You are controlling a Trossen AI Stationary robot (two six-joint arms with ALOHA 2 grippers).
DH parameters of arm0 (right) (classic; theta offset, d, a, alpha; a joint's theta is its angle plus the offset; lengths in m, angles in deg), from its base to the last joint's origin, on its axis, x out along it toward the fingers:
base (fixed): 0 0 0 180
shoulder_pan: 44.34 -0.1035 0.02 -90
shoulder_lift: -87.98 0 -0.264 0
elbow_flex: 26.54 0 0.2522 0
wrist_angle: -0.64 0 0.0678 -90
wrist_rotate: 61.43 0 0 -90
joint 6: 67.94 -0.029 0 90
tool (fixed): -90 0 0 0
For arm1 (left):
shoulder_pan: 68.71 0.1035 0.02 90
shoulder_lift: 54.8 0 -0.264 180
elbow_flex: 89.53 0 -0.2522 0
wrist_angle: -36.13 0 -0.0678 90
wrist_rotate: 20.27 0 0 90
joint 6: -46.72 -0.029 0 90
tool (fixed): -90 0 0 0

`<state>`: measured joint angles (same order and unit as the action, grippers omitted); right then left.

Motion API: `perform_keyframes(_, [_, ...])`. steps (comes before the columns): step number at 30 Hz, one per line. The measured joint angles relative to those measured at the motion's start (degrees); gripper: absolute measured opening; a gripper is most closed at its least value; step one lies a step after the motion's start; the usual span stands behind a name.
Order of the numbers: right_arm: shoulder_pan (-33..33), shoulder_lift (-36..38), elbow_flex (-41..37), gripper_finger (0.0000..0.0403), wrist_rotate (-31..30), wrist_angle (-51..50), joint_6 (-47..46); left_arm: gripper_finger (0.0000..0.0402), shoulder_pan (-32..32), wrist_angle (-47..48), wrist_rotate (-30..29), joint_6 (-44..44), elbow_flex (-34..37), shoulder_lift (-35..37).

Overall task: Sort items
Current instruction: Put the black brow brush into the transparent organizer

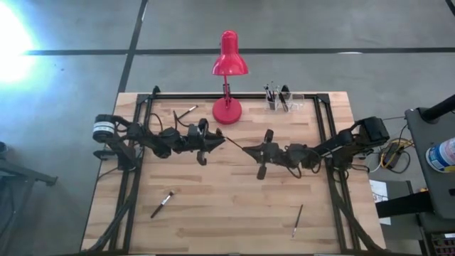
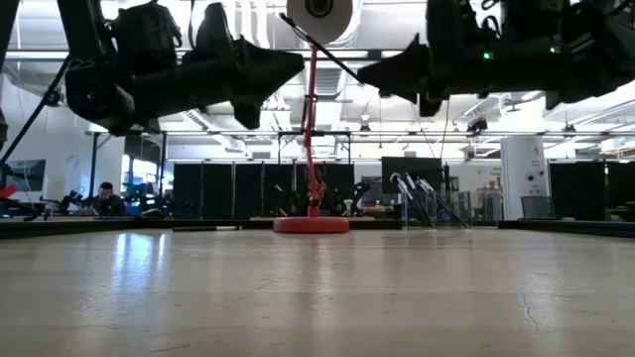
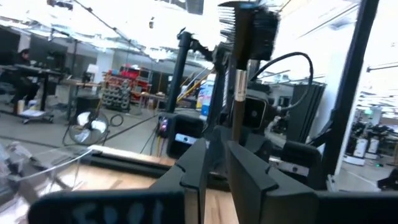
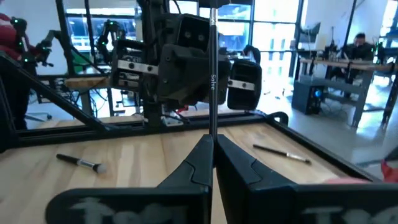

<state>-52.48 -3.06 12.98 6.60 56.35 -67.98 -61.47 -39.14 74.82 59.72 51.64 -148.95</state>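
Note:
One thin dark brush with a silvery ferrule spans the gap between both grippers over the table's middle, lifted clear. My left gripper is still part open around one end and my right gripper is shut on the other. Other brushes lie flat on the wood: one near the left front, one near the right front, one by the far edge. Several more stand in a clear holder. My left gripper has its two fingers part open around the brush on the dark part just short of the ferrule. The brush runs on from the fingers toward the right arm, clear of the table. My right gripper pinches the thin handle between its shut fingers. The handle, with small lettering on it, runs on from the fingers toward the left gripper.
A red desk lamp stands at the far middle of the table, its base just beyond the left gripper. A black frame runs along the table's edges. Bare wood lies in front of both arms.

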Motion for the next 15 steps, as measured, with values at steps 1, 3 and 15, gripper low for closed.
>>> perform_keyframes(1, [0.00, -0.45, 0.63, 0.0008, 0.05, -0.02, 0.55, 0.0055, -0.05, -0.01, 0.38, 0.00, -0.36, 0.00])
perform_keyframes(3, [0.00, -1.73, 2.08, 0.0008, 0.08, 0.10, 1.42, 0.0055, -0.23, -0.03, 0.84, -0.16, -1.06, 0.00])
perform_keyframes(15, [0.00, -4.86, 5.75, 0.0008, 0.02, 0.62, 3.05, 0.0055, -1.26, -0.04, 1.56, -1.41, -1.71, 0.00])
